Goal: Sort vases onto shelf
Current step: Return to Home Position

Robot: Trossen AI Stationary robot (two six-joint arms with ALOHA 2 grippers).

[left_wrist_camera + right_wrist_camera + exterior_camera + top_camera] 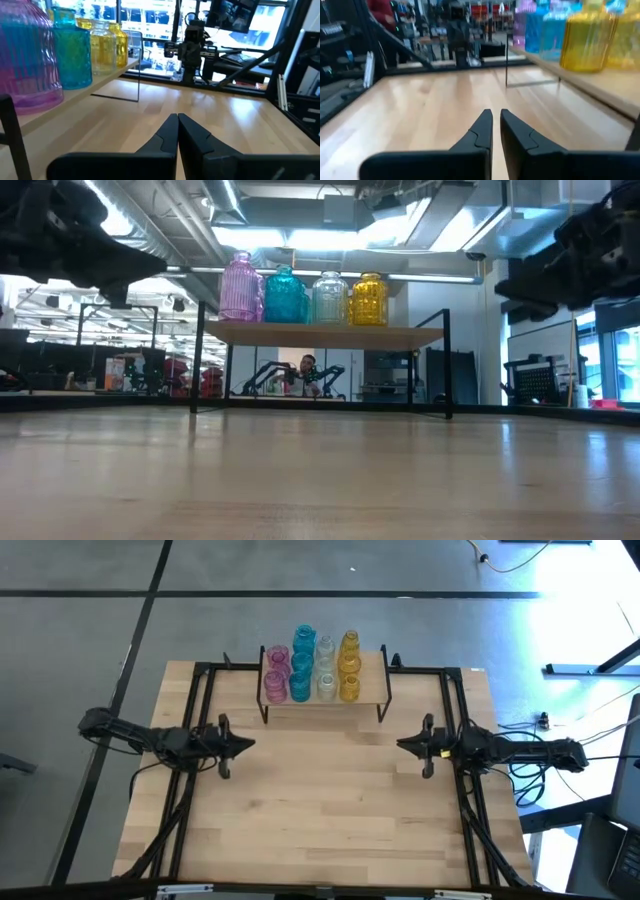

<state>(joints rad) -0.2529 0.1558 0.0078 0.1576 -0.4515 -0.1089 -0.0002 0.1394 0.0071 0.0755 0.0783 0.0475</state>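
Note:
The vases stand upright on their bases on the shelf [372, 682], a small light-wood board on thin black legs at the table's far middle. They form four rows by colour: pink [276, 675], teal [302, 665], clear [326, 668] and amber [349, 665]. The low view shows the front ones, pink [241, 288], teal [286, 295], clear [330, 298] and amber [369, 299]. My left gripper [247, 745] hovers shut over the table, left of and nearer than the shelf. My right gripper [404, 745] mirrors it on the right, also shut. Both point toward the table's middle and hold nothing.
Black frame rails [200, 720] [452, 710] run along the table's left and right sides past the shelf's ends. A broad stretch of bare wooden tabletop [320, 810] lies between the two grippers and the near edge. Cables [530, 775] lie on the floor to the right.

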